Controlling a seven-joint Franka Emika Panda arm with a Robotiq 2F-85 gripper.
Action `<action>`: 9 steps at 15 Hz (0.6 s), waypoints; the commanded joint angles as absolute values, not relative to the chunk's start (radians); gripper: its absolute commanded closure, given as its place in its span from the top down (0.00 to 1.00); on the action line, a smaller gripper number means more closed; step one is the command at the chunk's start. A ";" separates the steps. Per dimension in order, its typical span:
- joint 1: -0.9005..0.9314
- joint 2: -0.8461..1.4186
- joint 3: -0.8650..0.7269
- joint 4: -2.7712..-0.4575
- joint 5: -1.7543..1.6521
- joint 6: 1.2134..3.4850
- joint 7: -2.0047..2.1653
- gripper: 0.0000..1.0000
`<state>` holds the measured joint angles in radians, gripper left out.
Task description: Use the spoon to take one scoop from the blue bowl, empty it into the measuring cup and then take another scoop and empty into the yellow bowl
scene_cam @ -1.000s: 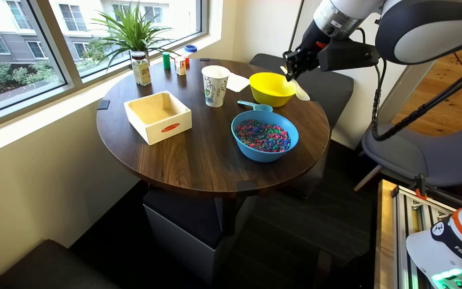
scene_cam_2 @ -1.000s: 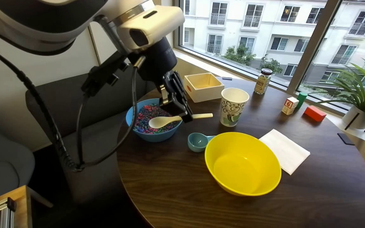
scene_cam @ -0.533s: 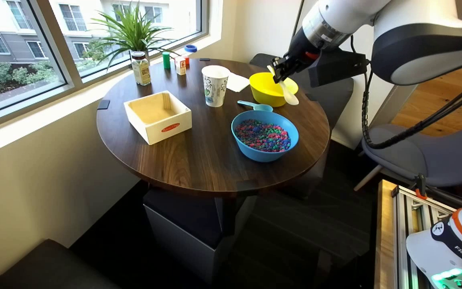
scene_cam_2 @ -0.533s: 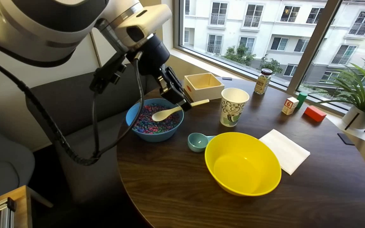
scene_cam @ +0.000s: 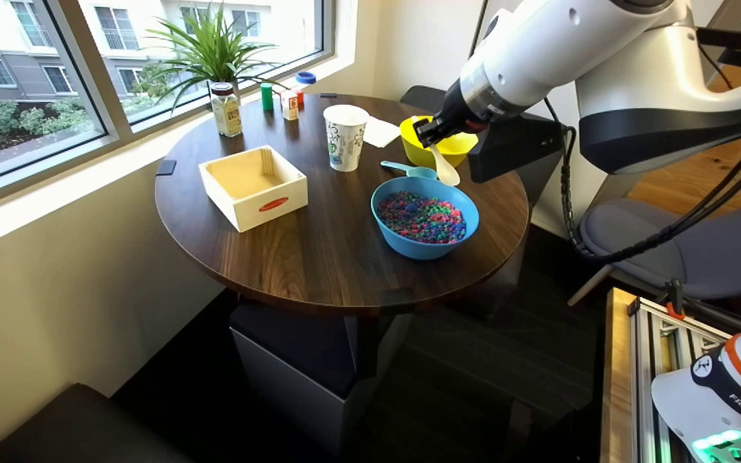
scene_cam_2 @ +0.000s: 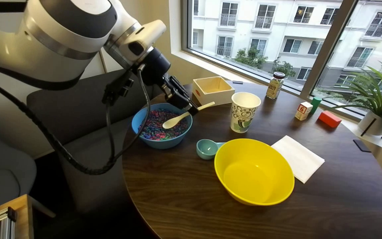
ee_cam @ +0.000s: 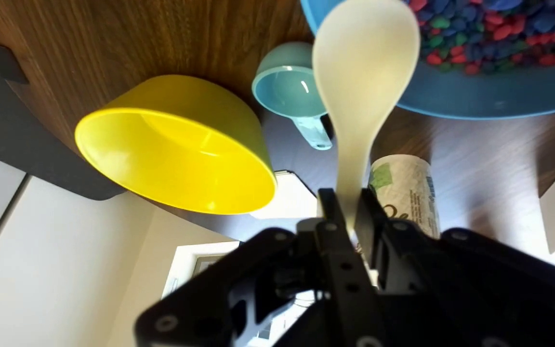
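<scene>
My gripper [scene_cam_2: 195, 110] is shut on the handle of the white spoon [scene_cam_2: 173, 122]. The wrist view shows the fingers [ee_cam: 349, 209] around the handle and the plain spoon head [ee_cam: 365, 62], with no pieces on it. The spoon [scene_cam: 446, 170] is in the air near the rim of the blue bowl [scene_cam: 425, 251], tilted head down. The blue bowl [ee_cam: 489, 99] holds small multicoloured pieces. A small teal measuring cup [scene_cam_2: 206, 150] with a handle stands between the blue bowl and the yellow bowl [scene_cam_2: 254, 176]. The yellow bowl [ee_cam: 176, 161] looks empty.
A tall patterned paper cup [scene_cam_2: 244, 113] stands beyond the measuring cup. A square wooden box [scene_cam: 255, 199] stands farther off. A white napkin [scene_cam_2: 298, 158] lies by the yellow bowl. A jar [scene_cam_2: 275, 86] and small blocks [scene_cam_2: 303, 111] stand near the window.
My gripper has moved with the spoon toward the blue bowl, and the spoon's tilt has changed slightly. The bowls, the measuring cup and the paper cup have not moved.
</scene>
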<state>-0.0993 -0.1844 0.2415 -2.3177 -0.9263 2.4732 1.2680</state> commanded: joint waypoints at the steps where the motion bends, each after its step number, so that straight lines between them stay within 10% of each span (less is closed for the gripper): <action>1: -0.048 -0.130 0.224 -2.284 -1.043 2.442 1.391 0.03; 9: 0.030 -0.070 0.195 -2.278 -1.196 2.432 1.534 0.03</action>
<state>-0.0115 -0.0957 0.2126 -2.2956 -1.1276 2.4677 1.4665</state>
